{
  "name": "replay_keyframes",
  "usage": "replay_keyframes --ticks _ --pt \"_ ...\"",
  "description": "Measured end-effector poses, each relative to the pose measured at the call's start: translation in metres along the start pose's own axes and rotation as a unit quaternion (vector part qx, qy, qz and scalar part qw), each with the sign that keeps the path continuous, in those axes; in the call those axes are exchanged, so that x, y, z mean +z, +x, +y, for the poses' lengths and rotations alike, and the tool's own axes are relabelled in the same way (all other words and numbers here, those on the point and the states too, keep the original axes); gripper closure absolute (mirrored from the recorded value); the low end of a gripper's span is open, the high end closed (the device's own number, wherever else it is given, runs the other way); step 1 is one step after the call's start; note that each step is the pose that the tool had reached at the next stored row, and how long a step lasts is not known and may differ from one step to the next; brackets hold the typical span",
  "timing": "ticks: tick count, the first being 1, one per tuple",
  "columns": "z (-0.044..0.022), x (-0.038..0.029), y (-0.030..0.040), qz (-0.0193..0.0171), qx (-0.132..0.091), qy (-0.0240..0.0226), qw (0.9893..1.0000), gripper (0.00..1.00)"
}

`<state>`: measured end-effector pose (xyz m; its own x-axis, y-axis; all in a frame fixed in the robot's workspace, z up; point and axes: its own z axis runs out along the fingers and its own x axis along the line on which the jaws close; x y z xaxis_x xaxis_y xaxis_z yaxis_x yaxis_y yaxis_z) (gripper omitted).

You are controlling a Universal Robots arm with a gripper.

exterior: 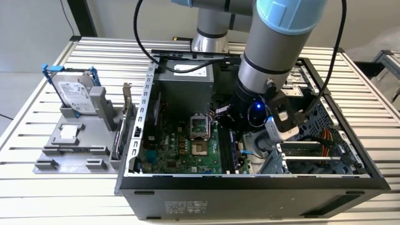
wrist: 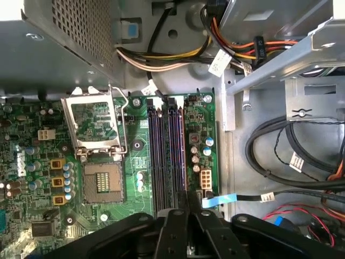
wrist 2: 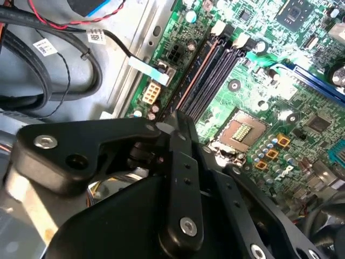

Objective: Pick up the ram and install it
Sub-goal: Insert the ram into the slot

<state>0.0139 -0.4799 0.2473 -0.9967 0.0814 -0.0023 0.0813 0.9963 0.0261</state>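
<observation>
Hand (wrist: 180, 202) hovered low over the slots (wrist: 167, 156) at frame centre, fingers closed at the end of the thin ram (wrist: 181, 197), which stood in its slot.

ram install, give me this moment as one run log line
phase: ram at slots | hand: inside pc case, over memory slots | ram: dark strip edge-on in slot by the hand | seated: cannot tell | cpu socket: empty

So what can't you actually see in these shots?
1. Exterior view: the arm's wrist hides whatever is beneath it inside the case.
2. First wrist view: the end effector covers the near ends of the memory slots.
3. Second wrist view: the end effector covers the near ends of those slots too.
</observation>
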Motion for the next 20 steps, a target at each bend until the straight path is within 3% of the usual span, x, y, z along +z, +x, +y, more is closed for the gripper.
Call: replay_keyframes --ticks 20 --pt "-0.0001 0.0 0.0 0.0007 0.0 -0.0058 1.0 1.0"
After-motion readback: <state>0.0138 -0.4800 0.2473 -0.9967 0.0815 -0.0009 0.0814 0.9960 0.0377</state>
